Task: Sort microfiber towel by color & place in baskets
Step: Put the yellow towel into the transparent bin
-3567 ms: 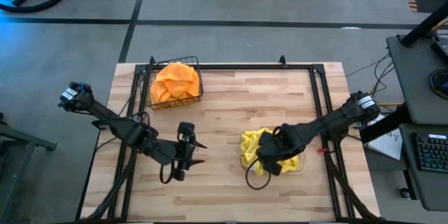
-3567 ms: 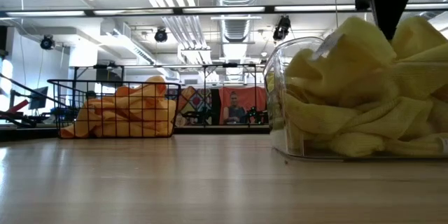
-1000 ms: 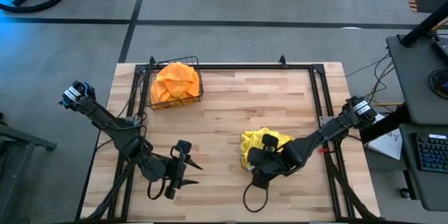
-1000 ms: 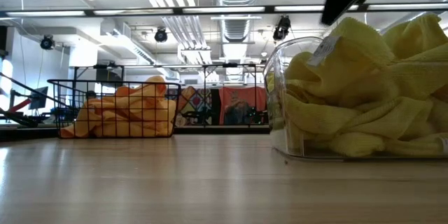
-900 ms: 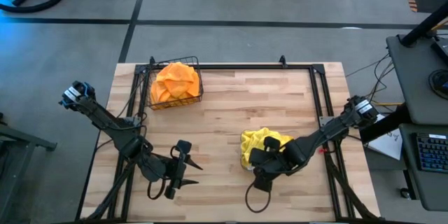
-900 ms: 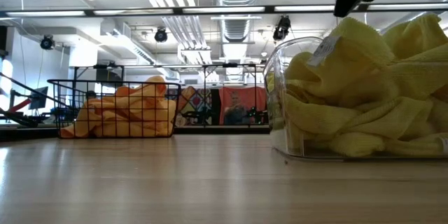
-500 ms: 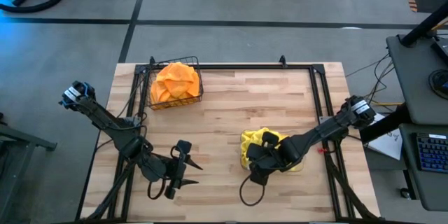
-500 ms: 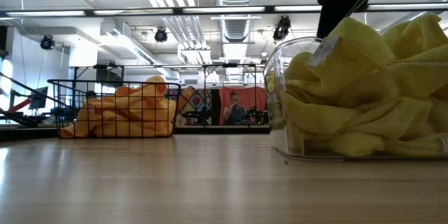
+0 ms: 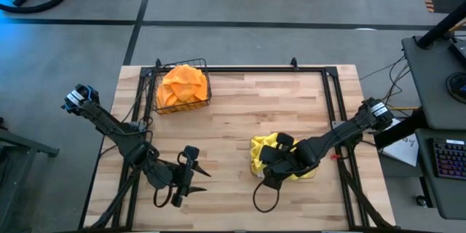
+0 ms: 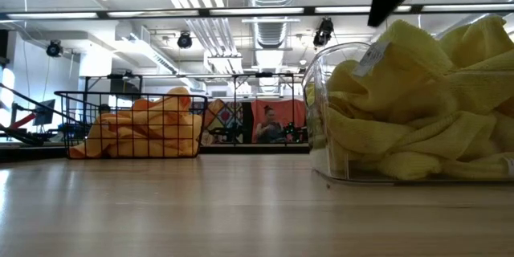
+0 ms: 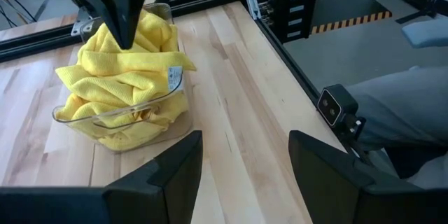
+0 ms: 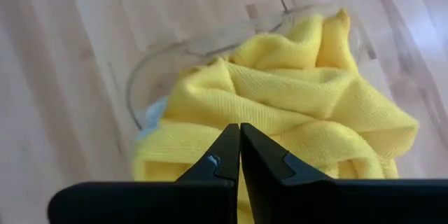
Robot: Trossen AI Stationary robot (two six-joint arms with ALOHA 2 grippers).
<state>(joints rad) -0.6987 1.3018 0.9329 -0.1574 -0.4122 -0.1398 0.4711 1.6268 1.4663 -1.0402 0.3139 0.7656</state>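
- Looking over the wooden table [image 9: 233,109], no loose towels show on it, so the sorting seems about done.
- The orange towels [image 9: 182,85] are heaped in the dark wire basket [image 9: 207,95] at the far left corner.
- The yellow towels [image 9: 263,148] fill the clear plastic bin [image 11: 150,115] near the middle right, piled above its rim.
- The right gripper [image 12: 238,155] hangs just over the yellow pile, fingers pressed together, holding nothing.
- The left gripper [image 11: 245,164] waits near the front left of the table, fingers spread and empty.
- A small white tag [image 11: 174,77] sticks out of a yellow towel; its writing is too small to read.
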